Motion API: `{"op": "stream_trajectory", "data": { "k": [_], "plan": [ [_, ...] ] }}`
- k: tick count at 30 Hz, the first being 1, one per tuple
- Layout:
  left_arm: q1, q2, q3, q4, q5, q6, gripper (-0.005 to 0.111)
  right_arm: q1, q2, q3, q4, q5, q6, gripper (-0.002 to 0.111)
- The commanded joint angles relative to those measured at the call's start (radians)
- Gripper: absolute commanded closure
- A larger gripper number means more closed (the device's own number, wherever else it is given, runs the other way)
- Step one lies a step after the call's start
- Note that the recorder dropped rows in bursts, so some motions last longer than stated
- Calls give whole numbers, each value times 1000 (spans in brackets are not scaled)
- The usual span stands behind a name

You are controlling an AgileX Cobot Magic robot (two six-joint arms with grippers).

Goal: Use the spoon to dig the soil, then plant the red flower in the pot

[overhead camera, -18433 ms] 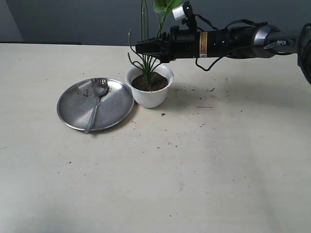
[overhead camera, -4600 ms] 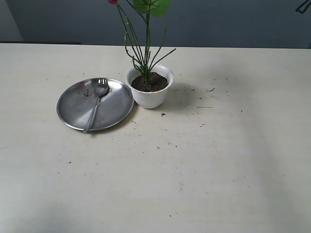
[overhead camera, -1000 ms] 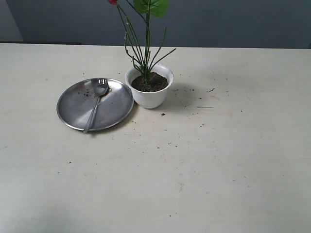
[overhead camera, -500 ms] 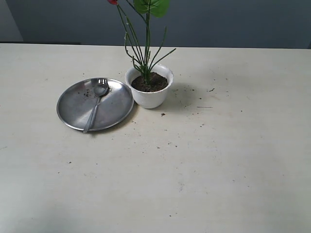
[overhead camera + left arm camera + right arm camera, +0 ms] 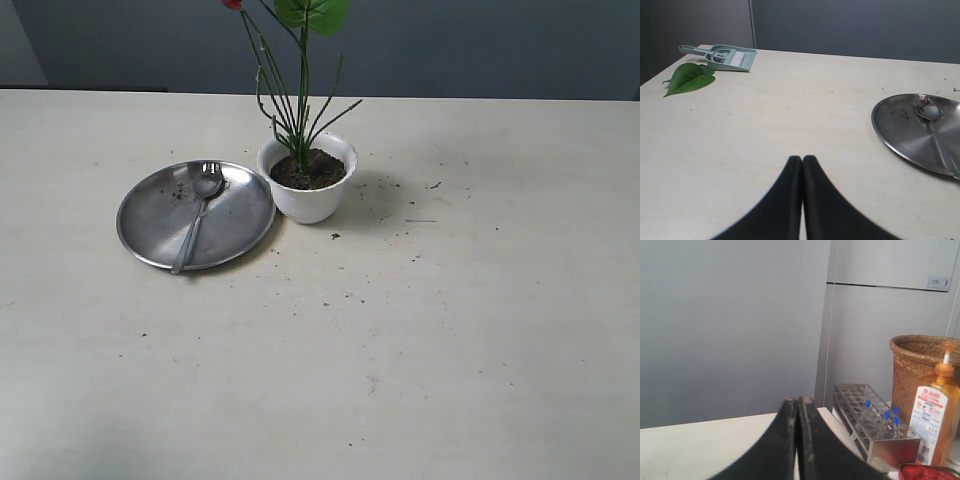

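Nothing is moving over the last second, but against the earliest frame the right arm is no longer reaching over the pot point(image 5: 305, 203), and the red flower point(image 5: 303, 80) is standing by itself, its thin green stems sitting upright in the soil point(image 5: 312, 172) that is filling the pot. Its leaf and a bit of red petal are running off the upper edge of the exterior view. The spoon point(image 5: 195, 225) is lying in the steel plate point(image 5: 150, 215) just beside the pot on the left, with dark specks around its bowl. Crumbs point(image 5: 335, 236) of earth are lying scattered on the desk point(image 5: 400, 350) near the pot. The left hand point(image 5: 802, 159) is hanging low over the desk with its fingers pressed together and holding nothing; a grey-green dustpan point(image 5: 725, 56) with a brush and a loose green leaf point(image 5: 687, 79) are lying far beyond it. The right hand point(image 5: 797, 401) is likewise pinched together and empty, facing a wall, with a test-tube rack point(image 5: 865, 415), a wicker basket point(image 5: 925, 365) and an orange pump bottle point(image 5: 940, 415) off to one side. The bottle's label is showing print too small to read.
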Motion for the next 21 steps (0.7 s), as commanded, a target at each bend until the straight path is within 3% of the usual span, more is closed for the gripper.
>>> {"op": "stream_trajectory", "data": {
  "k": [1,7,21],
  "plan": [
    [-7,-4,5,-9,-7,0,106,-1,-9,7,149,77,-144,109],
    [-7,-4,5,-9,-7,0,106,-1,-9,10,169,172,-167,109],
    [-7,-4,5,-9,-7,0,106,-1,-144,202,235,109,-167,109]
  ]
}}
